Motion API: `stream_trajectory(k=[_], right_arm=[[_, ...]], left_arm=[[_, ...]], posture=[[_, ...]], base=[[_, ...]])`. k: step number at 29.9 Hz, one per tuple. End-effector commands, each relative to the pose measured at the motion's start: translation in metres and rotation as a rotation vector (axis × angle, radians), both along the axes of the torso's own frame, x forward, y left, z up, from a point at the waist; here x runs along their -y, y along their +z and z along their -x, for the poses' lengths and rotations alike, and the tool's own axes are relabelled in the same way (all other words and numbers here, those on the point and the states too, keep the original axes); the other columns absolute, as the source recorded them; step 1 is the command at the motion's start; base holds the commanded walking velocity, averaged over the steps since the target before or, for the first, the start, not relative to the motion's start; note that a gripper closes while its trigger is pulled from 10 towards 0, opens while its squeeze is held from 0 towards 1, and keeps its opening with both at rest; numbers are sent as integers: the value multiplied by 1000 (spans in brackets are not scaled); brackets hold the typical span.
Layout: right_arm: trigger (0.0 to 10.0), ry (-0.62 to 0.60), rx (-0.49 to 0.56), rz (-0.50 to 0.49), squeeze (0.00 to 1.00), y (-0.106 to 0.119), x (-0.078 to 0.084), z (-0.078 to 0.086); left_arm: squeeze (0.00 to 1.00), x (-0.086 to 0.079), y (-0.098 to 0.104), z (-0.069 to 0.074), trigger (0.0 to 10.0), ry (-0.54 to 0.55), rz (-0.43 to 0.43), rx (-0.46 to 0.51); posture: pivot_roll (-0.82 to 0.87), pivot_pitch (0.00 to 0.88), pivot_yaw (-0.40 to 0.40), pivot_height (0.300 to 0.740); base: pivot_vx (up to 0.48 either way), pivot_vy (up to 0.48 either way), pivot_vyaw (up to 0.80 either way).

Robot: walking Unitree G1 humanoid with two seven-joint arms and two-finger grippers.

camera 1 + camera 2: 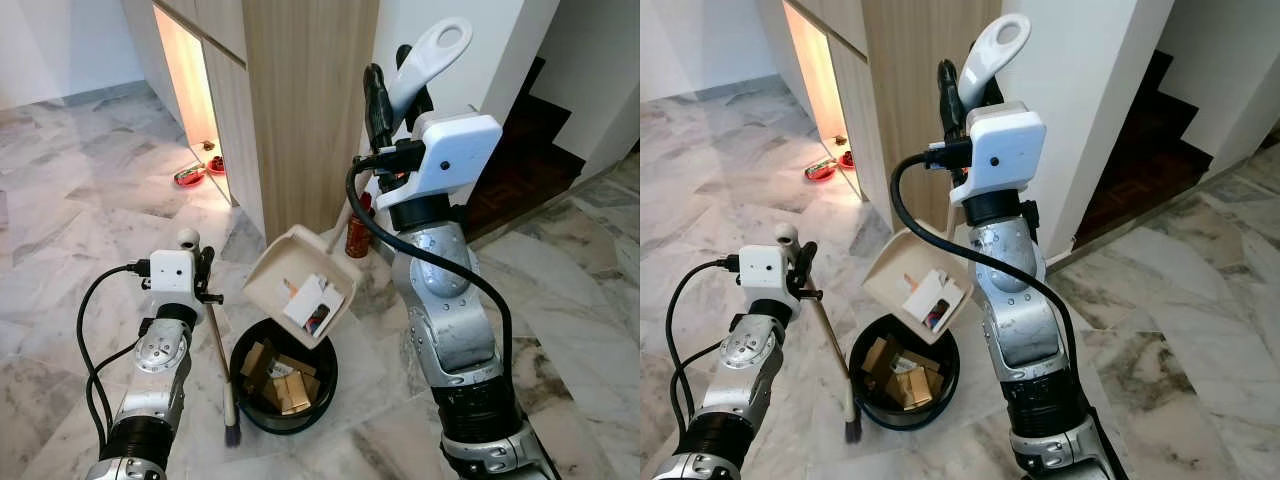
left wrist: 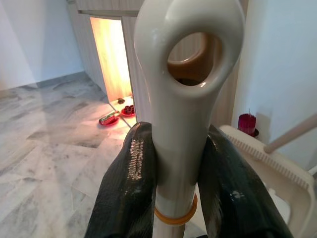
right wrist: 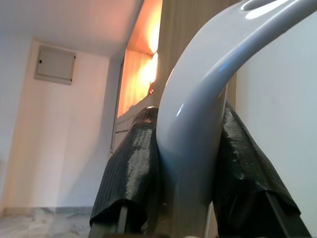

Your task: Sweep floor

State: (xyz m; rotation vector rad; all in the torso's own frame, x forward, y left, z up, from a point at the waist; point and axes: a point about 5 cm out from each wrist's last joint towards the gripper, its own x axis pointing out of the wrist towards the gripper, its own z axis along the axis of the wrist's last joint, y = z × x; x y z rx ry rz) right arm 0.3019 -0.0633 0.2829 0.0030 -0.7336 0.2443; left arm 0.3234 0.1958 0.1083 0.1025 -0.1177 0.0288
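Right gripper [image 1: 392, 92] clamps the dustpan [image 1: 300, 285] handle, pan tilted over the bin [image 1: 283, 376] at 6 o'clock; left gripper [image 1: 200, 272] pinches the broom [image 1: 222, 365]; debris may overshoot the rim if tilted faster.

Glossy cream plastic dustpan [image 1: 296, 283], glossy broom handle [image 2: 185, 99], polished marble floor [image 1: 90, 210], textured black fingers [image 2: 131, 193]

Silver jointed arms [image 1: 455, 330], white wrist boxes [image 1: 455, 150], black cables [image 1: 430, 262].

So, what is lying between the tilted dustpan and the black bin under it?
Nothing: in the left eye view the dustpan, tilted, hangs directly over the black bin, with scraps in both and only open air between them.
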Motion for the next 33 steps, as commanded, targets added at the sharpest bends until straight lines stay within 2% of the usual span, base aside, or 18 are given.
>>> stream_trajectory(k=[1, 10, 14, 17, 28, 33], right_arm=[[10000, 29, 124, -22, 0, 21, -3, 14], [10000, 35, 136, -13, 0, 22, -5, 16], [10000, 44, 175, 44, 0, 22, -9, 20], [10000, 49, 172, 49, 0, 21, -11, 20], [10000, 35, 169, 59, 0, 20, -9, 18], [10000, -53, 146, 96, 0, 15, 0, 10]], left_arm=[[0, 3, 10, -3, 10000, -11, -5, 50], [0, 4, 10, -3, 10000, -10, -3, 51], [0, 4, 9, -4, 10000, -12, -1, 50], [0, 5, 9, -4, 10000, -13, -1, 49], [0, 5, 8, -3, 10000, -11, 1, 46], [0, 6, 7, -3, 10000, -16, 2, 42]], posture=[[-30, 0, -24, 740], [-29, 0, -26, 740], [-33, 0, -26, 740], [-33, 0, -26, 740], [-31, 0, -28, 740], [-36, 0, -26, 740]], base=[[0, 0, 0], [0, 0, 0], [0, 0, 0], [0, 0, 0], [0, 0, 0], [0, 0, 0]])
